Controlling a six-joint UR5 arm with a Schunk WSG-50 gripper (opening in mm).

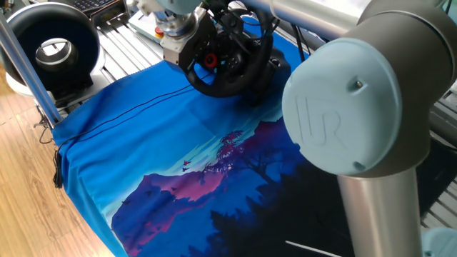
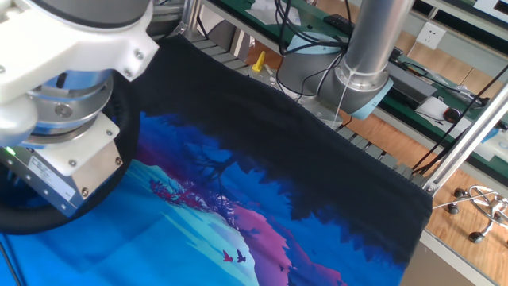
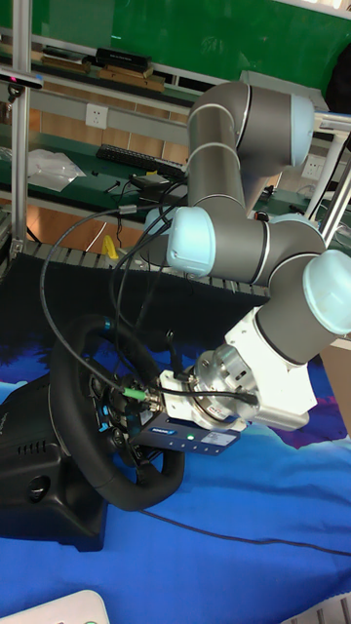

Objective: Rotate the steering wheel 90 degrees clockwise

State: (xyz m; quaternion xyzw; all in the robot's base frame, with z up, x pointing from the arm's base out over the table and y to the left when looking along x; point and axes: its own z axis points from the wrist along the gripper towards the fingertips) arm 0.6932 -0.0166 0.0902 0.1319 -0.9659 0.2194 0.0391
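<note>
The steering wheel (image 3: 93,429) stands at the lower left of the frame on its black base (image 3: 39,502), rim facing right, with a short blue stripe at the top of the rim. The gripper (image 3: 132,427) reaches in from the right and sits against the wheel's hub; its fingertips are hidden among cables, so their spacing cannot be told. The grey arm (image 3: 244,244) fills the centre and upper right. A blue patterned cloth (image 3: 244,546) covers the table below.
</note>
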